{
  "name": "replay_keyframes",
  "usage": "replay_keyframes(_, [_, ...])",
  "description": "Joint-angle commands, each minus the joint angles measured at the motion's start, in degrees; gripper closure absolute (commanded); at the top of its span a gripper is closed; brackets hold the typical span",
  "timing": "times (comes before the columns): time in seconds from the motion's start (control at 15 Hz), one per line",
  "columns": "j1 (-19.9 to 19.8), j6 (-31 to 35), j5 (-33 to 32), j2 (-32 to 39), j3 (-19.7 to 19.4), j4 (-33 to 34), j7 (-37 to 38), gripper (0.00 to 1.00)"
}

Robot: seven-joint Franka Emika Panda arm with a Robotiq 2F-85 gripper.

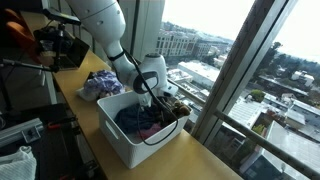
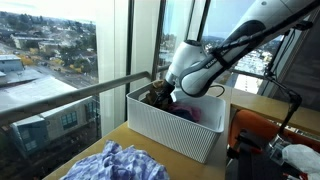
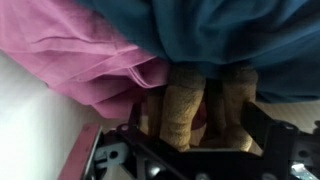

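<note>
My gripper [image 1: 163, 98] reaches into the far end of a white bin [image 1: 115, 137] that holds clothes. In the wrist view the gripper [image 3: 200, 128] is open around a brown fuzzy item [image 3: 185, 105], which fills the gap between the fingers. A pink cloth [image 3: 90, 60] and a dark blue cloth [image 3: 220, 35] lie just past it in the bin. In both exterior views the brown item [image 2: 155, 96] shows at the fingertips, at the bin's [image 2: 170, 125] rim on the window side. The gripper [image 2: 166, 90] sits low over the bin's contents.
A crumpled blue-purple cloth [image 1: 100, 85] lies on the wooden table beside the bin and shows in both exterior views [image 2: 120, 162]. A large window and railing run close along the table. Black camera gear [image 1: 60, 45] stands at the table's end. An orange object [image 2: 262, 130] stands behind the bin.
</note>
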Motion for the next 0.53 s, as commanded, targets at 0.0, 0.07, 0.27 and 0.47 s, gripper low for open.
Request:
replay_keyframes(0.0, [1.34, 1.25, 1.01, 3.07, -1.95, 3.62, 0.53, 0.00])
replay_keyframes(0.07, [1.58, 1.44, 1.00, 3.52, -2.40, 4.01, 0.75, 0.25])
replay_keyframes(0.27, [2.46, 1.87, 0.64, 3.82, -3.89, 4.22, 1.22, 0.42])
replay_keyframes(0.47, [3.38, 2.23, 0.50, 3.61, -5.17, 3.68, 1.54, 0.66])
